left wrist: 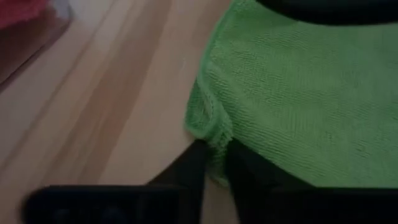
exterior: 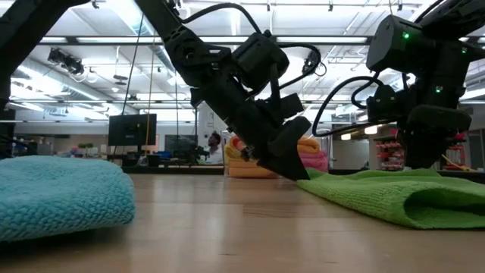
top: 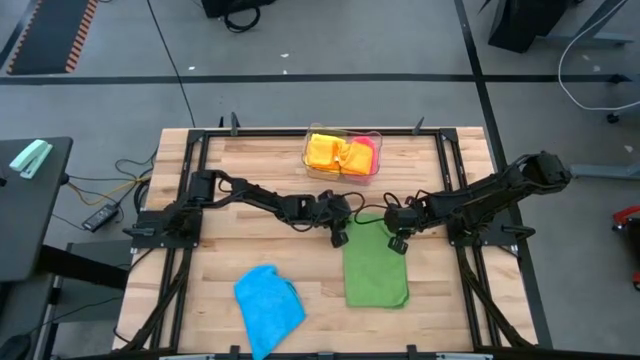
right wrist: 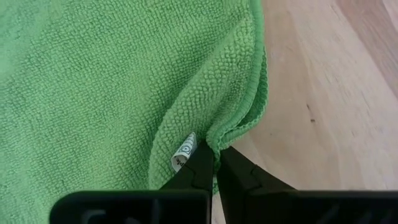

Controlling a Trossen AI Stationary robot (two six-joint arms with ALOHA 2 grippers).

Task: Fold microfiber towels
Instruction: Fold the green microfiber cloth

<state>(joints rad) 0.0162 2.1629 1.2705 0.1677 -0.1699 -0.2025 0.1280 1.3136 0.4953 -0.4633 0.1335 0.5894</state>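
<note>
1. I'm working over a pale wooden table (top: 300,215) with a black frame round its edge, grey floor on every side; the low view looks past it into a lit workshop with screens and shelving.
2. The green towel (top: 375,268) lies flat right of the table's middle, its long side running toward the near edge. The layered edge in the right wrist view tells me it is already doubled over.
3. My left gripper (top: 338,238) is down at the towel's far left corner. In its wrist view the two dark fingers (left wrist: 186,171) have the green hem pinched between them, nearly together.
4. My right gripper (top: 399,243) sits at the far right corner. Its fingers (right wrist: 198,165) are clamped tight on the folded hem, just beside a small white label (right wrist: 183,152) poking out of the cloth.
5. The blue towel (top: 268,305) lies crumpled near the front edge, left of the green one and well apart from it.
6. The clear plastic tray (top: 343,153) stands at the far edge, mid-table. It holds a yellow towel (top: 322,152), an orange one (top: 351,158) and a pink one (top: 366,152), bunched together and rising above the rim.
7. For room: bare wood lies between the tray and both grippers, and between the green and blue towels. The green towel's right side lies well in from the frame rail on that side, and its near end stops short of the front edge.
</note>
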